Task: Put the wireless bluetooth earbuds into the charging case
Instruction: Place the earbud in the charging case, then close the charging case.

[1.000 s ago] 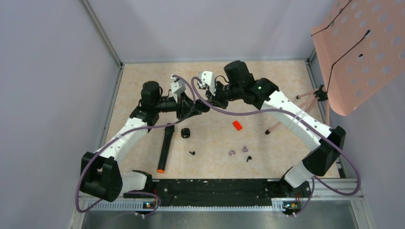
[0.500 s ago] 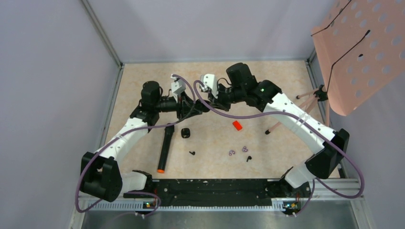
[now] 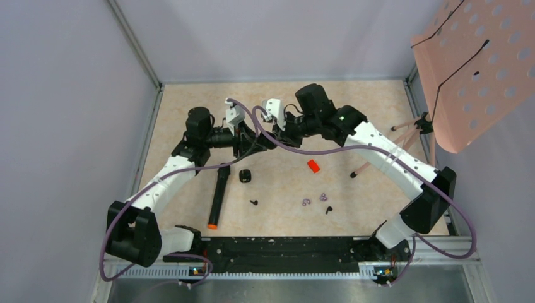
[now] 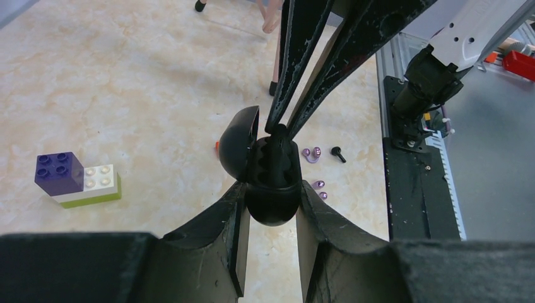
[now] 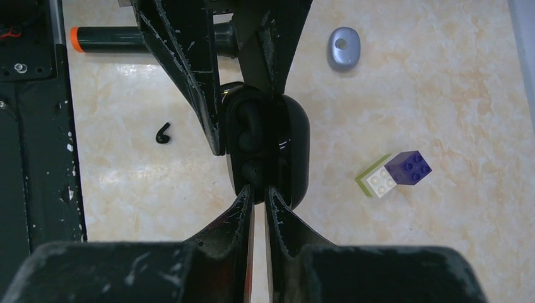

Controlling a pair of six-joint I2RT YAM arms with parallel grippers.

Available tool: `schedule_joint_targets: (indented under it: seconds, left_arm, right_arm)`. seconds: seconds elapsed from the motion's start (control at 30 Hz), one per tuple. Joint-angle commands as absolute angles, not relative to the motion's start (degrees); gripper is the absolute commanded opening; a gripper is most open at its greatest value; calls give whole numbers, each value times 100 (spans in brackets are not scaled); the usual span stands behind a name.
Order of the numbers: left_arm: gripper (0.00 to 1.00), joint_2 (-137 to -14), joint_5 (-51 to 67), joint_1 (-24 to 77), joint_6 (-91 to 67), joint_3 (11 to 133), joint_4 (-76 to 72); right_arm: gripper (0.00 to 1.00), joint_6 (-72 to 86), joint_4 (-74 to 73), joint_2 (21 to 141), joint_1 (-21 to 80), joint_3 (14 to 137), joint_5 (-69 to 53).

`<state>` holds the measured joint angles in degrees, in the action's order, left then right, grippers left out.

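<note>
A glossy black plastic charging case (image 4: 272,177) is held above the beige marbled table (image 3: 372,107). Its lower half is clamped between the fingers of the left gripper (image 4: 272,197). Its lid (image 4: 238,142) is swung open toward 10 o'clock in the left wrist view. The right gripper (image 5: 255,192) is pointed in from 12 o'clock in that view. Its fingers are drawn almost together, with only a thin slit between them, and their tips are set at the open mouth of the case. Whether anything is pinched there cannot be told.

In the top view the two grippers are seen meeting just toward 12 o'clock of the table's middle. One tiny black wireless earbud (image 3: 253,202) is seen lying on the table at 6 o'clock from the case. A second earbud (image 3: 328,210) lies at 5 o'clock, near some tiny pale purple rings (image 3: 306,202). A black marker with an orange cap (image 3: 217,196) is laid at 7 o'clock, and a small red block (image 3: 313,166) at 4 o'clock. A stack of purple, white and green toy bricks (image 4: 76,180) is seen at 9 o'clock of the case in the left wrist view.
</note>
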<state>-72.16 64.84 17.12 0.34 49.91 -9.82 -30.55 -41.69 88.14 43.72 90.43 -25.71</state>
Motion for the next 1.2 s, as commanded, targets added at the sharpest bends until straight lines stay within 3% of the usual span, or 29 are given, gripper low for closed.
schedule_joint_targets:
  seconds: [0.0,0.23,0.43,0.57,0.77,0.9,1.17]
  left_arm:
    - [0,-7156,6560,1766,156,5169,-1281]
    - [0,-7202,6437,1760,547,5203,-845]
    - [0,-7206,6592,1763,445,5209,-983]
    - [0,-7199,6747,1767,408,5222,-1075]
    - [0,-7174,6756,1767,419,5262,-1177]
    - [0,-7328,6154,1767,-205,5285,-1485]
    - [0,-7752,5275,1737,-1309,5160,-2064]
  right_arm:
    - [14,-3082,-4282,8937,4412,9411,-2601]
    - [28,-3312,-5022,8327,4209,9637,-2689]
    - [69,-3074,-4387,7993,3975,8977,-2799]
    - [86,-2981,-3360,8014,3971,8335,-3148]
    - [87,-2723,-2721,8610,3974,8374,-3686]
    - [86,-2691,-2589,8614,4026,8400,-3915]
    - [86,-2742,-2593,7801,4021,7780,-2859]
